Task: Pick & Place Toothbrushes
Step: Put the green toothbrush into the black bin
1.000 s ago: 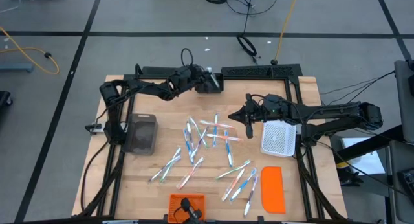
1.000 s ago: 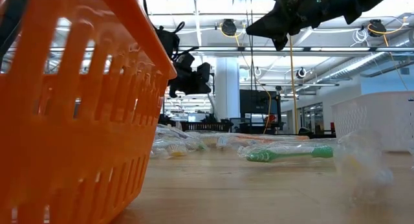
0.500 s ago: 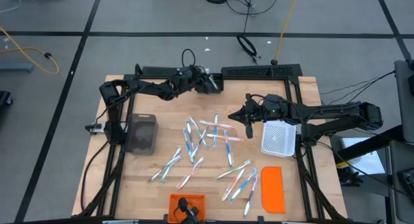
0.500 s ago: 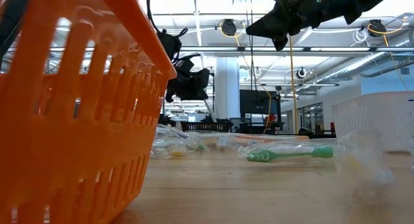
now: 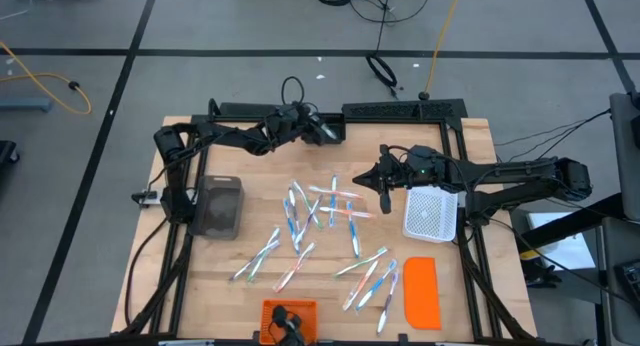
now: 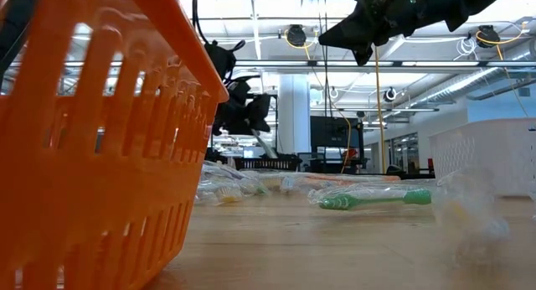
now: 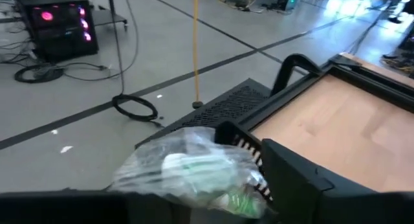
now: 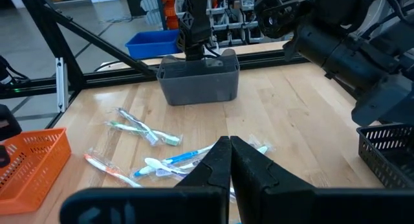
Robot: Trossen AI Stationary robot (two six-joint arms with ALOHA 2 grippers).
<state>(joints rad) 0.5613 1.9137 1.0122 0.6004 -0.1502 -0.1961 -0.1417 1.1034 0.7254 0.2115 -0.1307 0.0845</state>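
Several wrapped toothbrushes [image 5: 320,211] lie scattered flat on the wooden table, also in the right wrist view [image 8: 162,162] and the low view [image 6: 373,199]. My left gripper [image 5: 327,129] reaches level to the table's far edge and stands open. Between its fingers lies a green toothbrush in a clear wrapper [image 7: 194,169], over the slatted rim of a black basket [image 7: 249,146]. My right gripper [image 5: 383,191] hangs shut above the right part of the pile, holding nothing [image 8: 229,156]. My left gripper's fingers [image 7: 304,179] stand on either side of the wrapped green toothbrush. Whether either finger touches the wrapper, I cannot tell, as the wrapper itself hides its sides.
A grey bin [image 5: 220,206] stands at the table's left. At the right is a white mesh basket [image 5: 432,214], with a flat orange lid [image 5: 421,291] nearer the front. An orange basket [image 5: 288,314] sits at the near edge. The black basket [image 8: 388,146] stands by the far edge.
My left gripper has opened where it stands at the far edge and has tipped a little. My right arm has kept still.
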